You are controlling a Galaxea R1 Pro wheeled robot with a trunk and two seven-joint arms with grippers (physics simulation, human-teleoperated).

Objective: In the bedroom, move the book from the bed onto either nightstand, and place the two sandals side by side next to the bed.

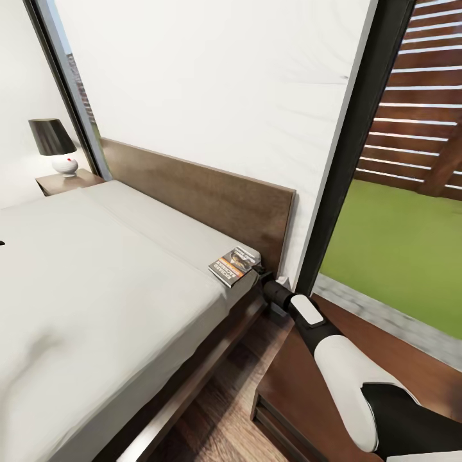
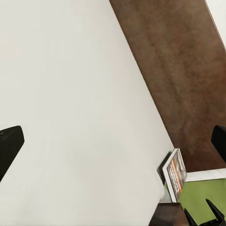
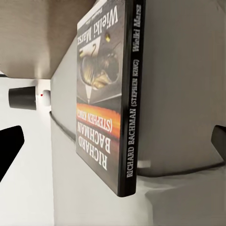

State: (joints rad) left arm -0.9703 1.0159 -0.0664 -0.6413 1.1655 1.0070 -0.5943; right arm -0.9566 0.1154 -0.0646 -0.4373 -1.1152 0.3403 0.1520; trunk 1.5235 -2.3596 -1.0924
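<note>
We're reaching for the book (image 1: 234, 265) at the mattress (image 1: 96, 289) corner, straight ahead of our right gripper (image 1: 264, 277), jaws spread wide; next, close in and grasp.

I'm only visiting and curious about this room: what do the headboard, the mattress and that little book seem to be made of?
The headboard looks like dark brown wood with a matte finish; faint grain shows. The mattress looks like plain light-grey fabric, with soft creases and no sheen, though the render leaves the weave unclear. The book seems a paperback: a thin printed cover with a slight gloss and a black spine.
</note>
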